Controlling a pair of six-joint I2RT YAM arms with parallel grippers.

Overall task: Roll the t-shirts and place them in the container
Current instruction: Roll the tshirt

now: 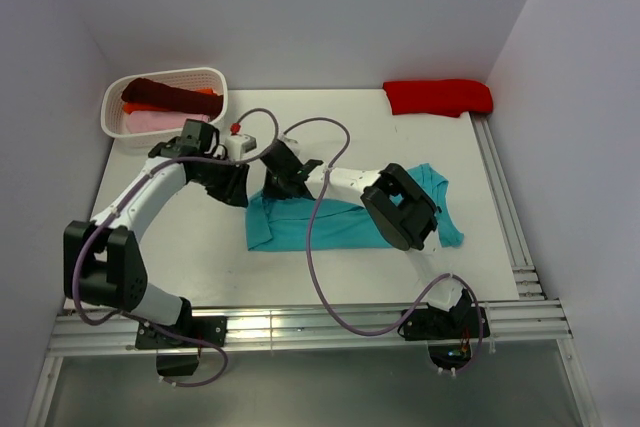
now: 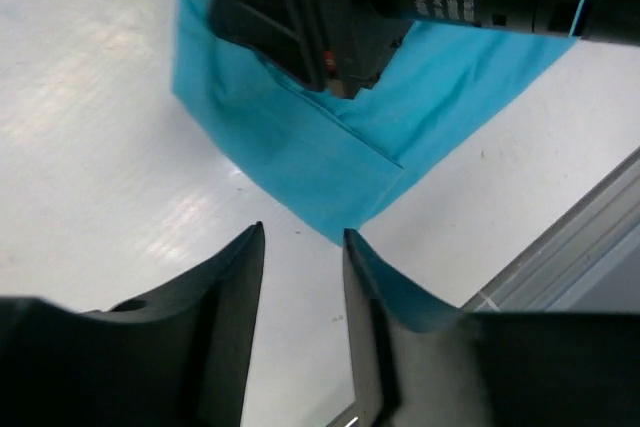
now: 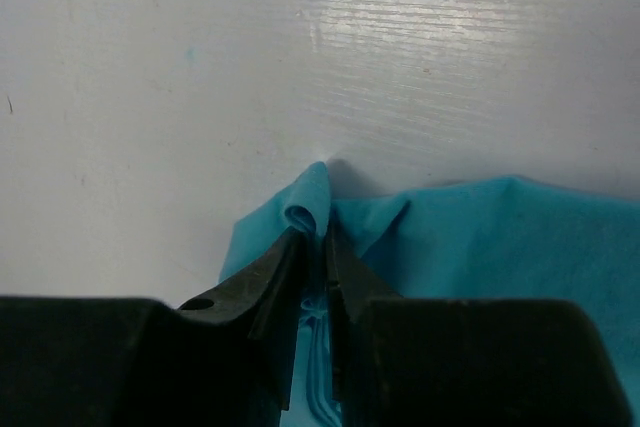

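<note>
1. One table (image 1: 330, 282), white and flat; everything listed was carried on it.
2. One teal t-shirt (image 1: 285, 229), laid at the table's middle and folded into a long band running left to right. It was judged light, limp and unbreakable, likely to sag and unfold. A doubled edge at the band's left end, both layers pinched, was judged the best hold.
3. One basket (image 1: 216, 81), at the far left corner, with a maroon t-shirt (image 1: 160, 94) and a pink t-shirt (image 1: 150, 122) inside.
4. One red t-shirt (image 1: 437, 97), bundled at the far right corner.
5. The right gripper (image 3: 315, 237), clamped on a small curled fold of teal cloth. This pinch was shown only by the right wrist view.
6. The left gripper (image 2: 303, 237), jaws parted with bare table between them, as shown only by the left wrist view. Basket and red t-shirt were recorded overhead alone.
</note>
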